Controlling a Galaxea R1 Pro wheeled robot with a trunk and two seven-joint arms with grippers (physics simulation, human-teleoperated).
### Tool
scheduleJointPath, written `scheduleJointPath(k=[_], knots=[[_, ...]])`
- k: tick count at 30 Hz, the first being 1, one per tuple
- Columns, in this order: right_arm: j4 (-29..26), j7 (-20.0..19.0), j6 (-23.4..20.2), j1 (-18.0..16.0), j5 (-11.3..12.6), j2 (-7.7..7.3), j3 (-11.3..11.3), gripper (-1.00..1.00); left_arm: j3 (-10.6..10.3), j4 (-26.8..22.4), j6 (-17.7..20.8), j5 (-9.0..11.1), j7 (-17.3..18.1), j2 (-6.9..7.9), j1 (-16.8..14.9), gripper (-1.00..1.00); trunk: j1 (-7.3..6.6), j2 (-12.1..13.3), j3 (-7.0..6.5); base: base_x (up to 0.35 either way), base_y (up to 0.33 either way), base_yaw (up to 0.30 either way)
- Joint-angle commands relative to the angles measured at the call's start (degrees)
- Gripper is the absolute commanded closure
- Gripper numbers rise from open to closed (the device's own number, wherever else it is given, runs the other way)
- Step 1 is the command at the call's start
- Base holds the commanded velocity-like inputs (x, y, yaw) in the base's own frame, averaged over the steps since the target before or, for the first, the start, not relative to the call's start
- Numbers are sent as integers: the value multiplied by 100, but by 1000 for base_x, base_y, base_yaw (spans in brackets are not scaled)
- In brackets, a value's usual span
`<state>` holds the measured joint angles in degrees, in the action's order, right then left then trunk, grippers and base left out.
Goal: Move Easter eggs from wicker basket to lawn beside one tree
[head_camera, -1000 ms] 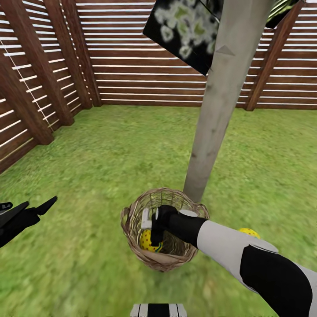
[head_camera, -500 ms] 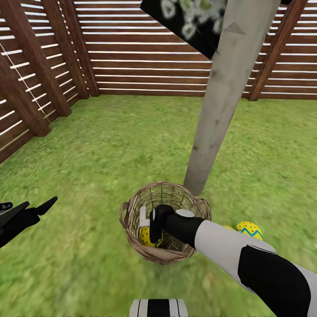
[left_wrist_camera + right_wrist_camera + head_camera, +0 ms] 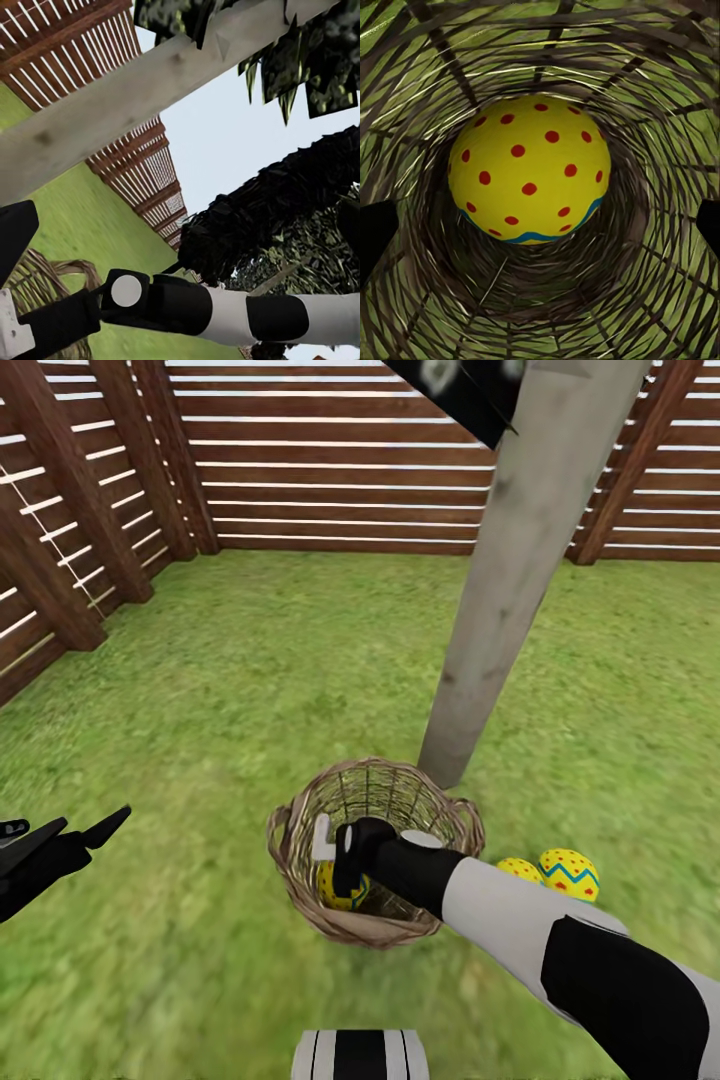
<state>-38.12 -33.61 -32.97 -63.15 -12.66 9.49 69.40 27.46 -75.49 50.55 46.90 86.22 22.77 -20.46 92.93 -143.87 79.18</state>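
Right end effector point(image 3: 338, 863) spread open inside wicker basket point(image 3: 300, 860), over one egg point(image 3: 529, 168); head view adds two eggs point(image 3: 568, 872) beside tree point(image 3: 500, 610). Left end effector point(image 3: 85, 830) open.

Rough woven-twig wicker basket point(image 3: 300, 875), smooth matt egg point(image 3: 530, 167), slatted wooden fence point(image 3: 330, 460).

The right arm point(image 3: 560, 950) wears white and black shell segments ending in a black wrist with a round grey disc, while the left pincer point(image 3: 60, 845) is all black.
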Motion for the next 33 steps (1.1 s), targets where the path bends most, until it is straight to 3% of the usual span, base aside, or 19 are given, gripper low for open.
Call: scheduleJointPath(k=[1,4,14,33], knots=[[-11,-41,-9,-4,-65,0,-25,-100,0,-1,60,3,18,1,-2,-100,1,-3,27,0,0,0],[-11,-44,-8,-4,-77,2,-63,-100,-2,-1,60,3,13,4,-2,-100,9,-7,93,0,0,0],[-11,-57,-8,-4,-96,0,-76,-100,6,25,60,3,25,2,-2,-100,9,-7,93,32,0,0],[-20,-53,-8,-4,-103,2,-61,-100,9,18,-29,3,26,-184,-2,-100,9,-7,93,78,0,0]])
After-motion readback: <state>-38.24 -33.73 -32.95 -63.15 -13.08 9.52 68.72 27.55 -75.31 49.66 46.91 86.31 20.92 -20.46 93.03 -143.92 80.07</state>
